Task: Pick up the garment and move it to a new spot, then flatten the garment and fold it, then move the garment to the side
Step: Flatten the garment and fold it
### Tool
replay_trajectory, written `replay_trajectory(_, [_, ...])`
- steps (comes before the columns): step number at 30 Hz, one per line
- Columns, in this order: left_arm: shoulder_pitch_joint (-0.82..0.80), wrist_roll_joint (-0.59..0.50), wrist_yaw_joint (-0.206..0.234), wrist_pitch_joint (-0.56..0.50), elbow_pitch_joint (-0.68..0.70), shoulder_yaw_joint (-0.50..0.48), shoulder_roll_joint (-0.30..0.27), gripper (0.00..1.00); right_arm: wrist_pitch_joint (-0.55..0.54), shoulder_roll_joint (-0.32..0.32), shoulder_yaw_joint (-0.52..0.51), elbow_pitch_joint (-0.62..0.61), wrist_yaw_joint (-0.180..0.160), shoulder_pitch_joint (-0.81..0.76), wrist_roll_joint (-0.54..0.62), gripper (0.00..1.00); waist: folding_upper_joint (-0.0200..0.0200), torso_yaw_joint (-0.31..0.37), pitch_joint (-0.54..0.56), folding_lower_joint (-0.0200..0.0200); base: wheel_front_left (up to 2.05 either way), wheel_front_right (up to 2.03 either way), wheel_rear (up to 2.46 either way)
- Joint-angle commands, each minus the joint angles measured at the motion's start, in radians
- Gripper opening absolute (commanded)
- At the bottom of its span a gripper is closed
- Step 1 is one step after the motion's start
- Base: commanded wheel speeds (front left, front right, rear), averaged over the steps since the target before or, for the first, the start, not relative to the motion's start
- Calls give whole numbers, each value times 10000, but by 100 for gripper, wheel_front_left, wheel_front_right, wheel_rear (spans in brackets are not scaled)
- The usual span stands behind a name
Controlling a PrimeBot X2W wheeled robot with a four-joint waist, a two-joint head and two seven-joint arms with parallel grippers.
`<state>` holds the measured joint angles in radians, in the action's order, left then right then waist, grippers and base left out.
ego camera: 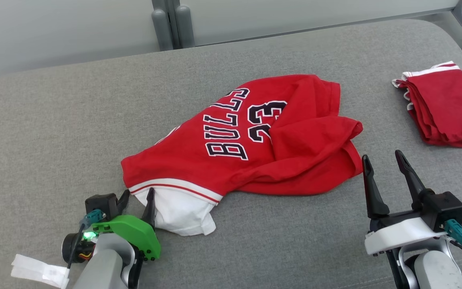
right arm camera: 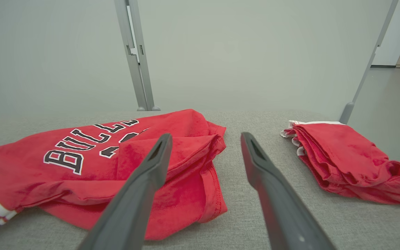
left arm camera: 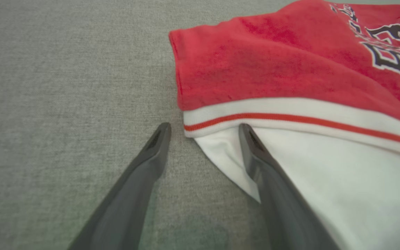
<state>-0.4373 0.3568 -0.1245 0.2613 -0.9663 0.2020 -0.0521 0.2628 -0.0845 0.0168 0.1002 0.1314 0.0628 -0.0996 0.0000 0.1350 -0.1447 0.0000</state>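
Head view: a grey bench (ego camera: 54, 120) carries a crumpled red shirt (ego camera: 279, 160) with "BULLS 23" on it and a white edge. Its long side runs from the left gripper (ego camera: 138, 192) up and away to the right. The white corner lies between that gripper's tips, which stand apart, not pinching. The right gripper (ego camera: 381, 155), also apart, has the shirt just to its left.
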Motion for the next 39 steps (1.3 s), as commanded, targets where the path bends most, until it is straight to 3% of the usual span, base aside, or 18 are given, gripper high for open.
replay_trajectory(1, [-151, -61, -54, 38, 52, 116, 2, 0, 25, -14, 13, -43, -15, 49, -14, 100, 0, -7, -30, 0, 0, 0, 0])
replay_trajectory(8, [95, 46, -62, 46, 996, -50, -30, 0, 25, -4, -27, -37, -15, 68, -22, 100, 0, -188, -125, 0, 0, 0, 0])
replay_trajectory(19, [1174, -116, 3, 41, 2744, -1468, -627, 0, 25, -57, 95, -3, -17, -22, -15, 100, 0, -1051, -91, 0, 0, 0, 0])
replay_trajectory(28, [1835, -503, -8, 42, 4702, -1673, -556, 0, 25, -56, 78, 22, -15, -64, 44, 100, 0, -1476, 19, 0, 0, 0, 0])
replay_trajectory(32, [2804, -684, 257, -59, 6090, -1638, -449, 0, 25, -68, -55, -28, -15, -168, 56, 100, 0, -1656, 70, 0, 0, 0, 0])
replay_trajectory(39, [3734, -459, 815, -838, 7335, -1658, -346, 0, 25, -75, 19, -124, -15, -33, 75, 100, 0, -1573, -57, 0, 0, 0, 0])
